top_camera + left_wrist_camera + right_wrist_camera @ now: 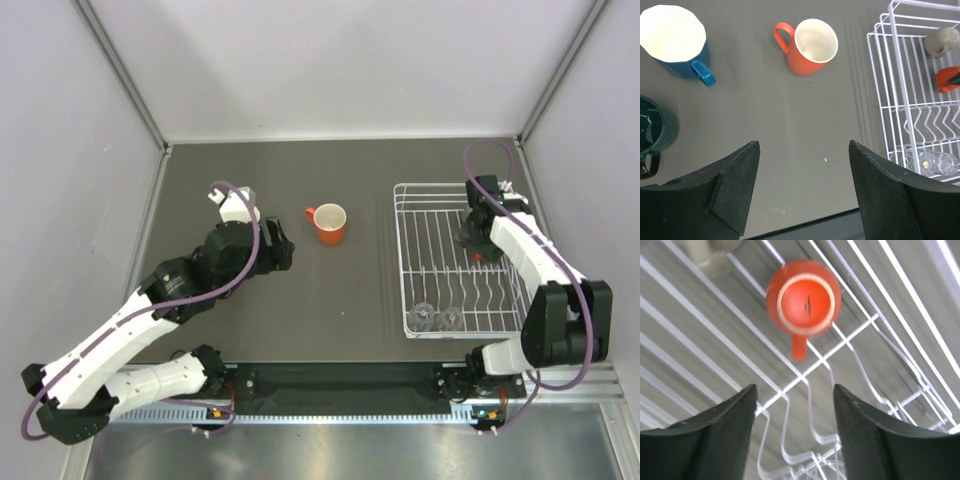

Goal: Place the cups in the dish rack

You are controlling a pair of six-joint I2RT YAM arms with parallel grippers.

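Observation:
The white wire dish rack [401,262] stands at the right. In it are a beige mug [941,41], a tiny orange cup [805,297] and two clear glasses [437,317]. My right gripper [795,390] hovers open just above the rack's bars [840,346]; the tiny orange cup rests free beyond its fingertips. On the table stand the large orange mug [329,222], a blue mug [675,42] and a dark green cup [652,130]. My left gripper [804,145] is open over bare table, short of the orange mug [810,47], with nothing between its fingers.
The dark tabletop is walled by grey panels at the left, back and right. The rack [900,106] sits close to the right wall. The left arm stretches diagonally from its base to mid-table, covering part of the area round the blue mug.

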